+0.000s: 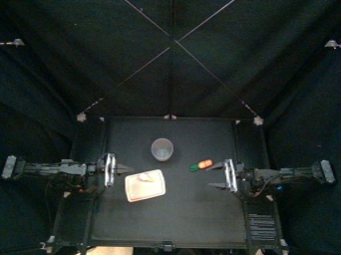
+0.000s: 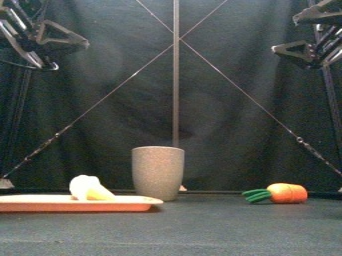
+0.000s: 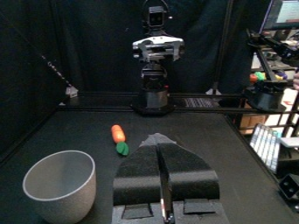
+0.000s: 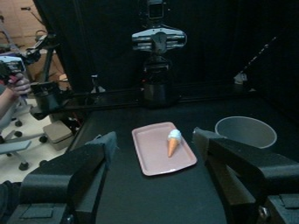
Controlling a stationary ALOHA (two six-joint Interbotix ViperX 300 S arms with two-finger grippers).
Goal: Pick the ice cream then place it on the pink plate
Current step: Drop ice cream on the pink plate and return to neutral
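Top view shows the desk with one arm stationed at each side. The left pincer sits near the left edge and the right pincer near the right edge, and neither touches any item. The pink plate lies flat, left of the desk's centre and toward the front, close to the left pincer but clear of it. The ice cream lies on its side on the plate, fully within the rim. From the right wrist view, its pale scoop points away from the right pincer and its orange cone points toward it. A grey cup stands upright behind the plate, near the middle of the desk and apart from the plate. A carrot toy lies to the right of the cup, between it and the right pincer, well apart from the plate. The front view shows its green end facing the cup. Left pincer state, from the left wrist view: the jaws are pressed together along their length with nothing between them. Right pincer state, from the right wrist view: the jaws are spread wide and grip nothing, with the plate and ice cream visible through the gap. In the front view both arms are high above the items, and only the plate, ice cream, cup and carrot toy are at desk level.
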